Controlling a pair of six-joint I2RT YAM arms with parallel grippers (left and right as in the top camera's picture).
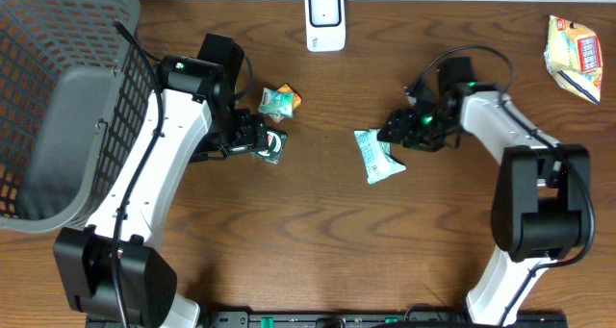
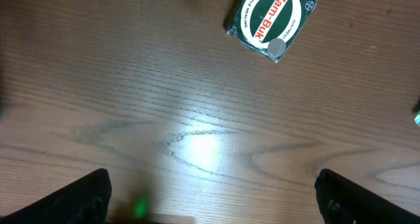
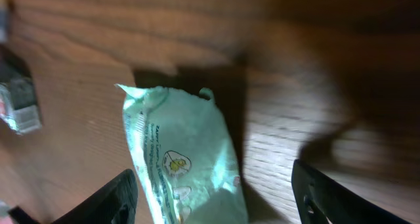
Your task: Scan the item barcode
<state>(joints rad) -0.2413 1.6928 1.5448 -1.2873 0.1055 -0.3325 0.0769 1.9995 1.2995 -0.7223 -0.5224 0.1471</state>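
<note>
A mint-green soft packet (image 3: 180,155) lies flat on the wooden table, also seen from above (image 1: 377,156). My right gripper (image 3: 211,178) is open, its dark fingers on either side of the packet's near end and apart from it; overhead it hovers at the packet's right edge (image 1: 397,131). A green Zam-Buk tin (image 2: 270,20) rests on the table ahead of my left gripper (image 2: 213,188), which is wide open with nothing between its fingers. Overhead, the left gripper (image 1: 252,136) is beside the tin (image 1: 272,148). The white barcode scanner (image 1: 325,20) stands at the back centre.
A grey mesh basket (image 1: 67,39) fills the left side. A small green-and-orange packet (image 1: 279,100) lies behind the tin. A yellow snack bag (image 1: 573,54) sits at the back right corner.
</note>
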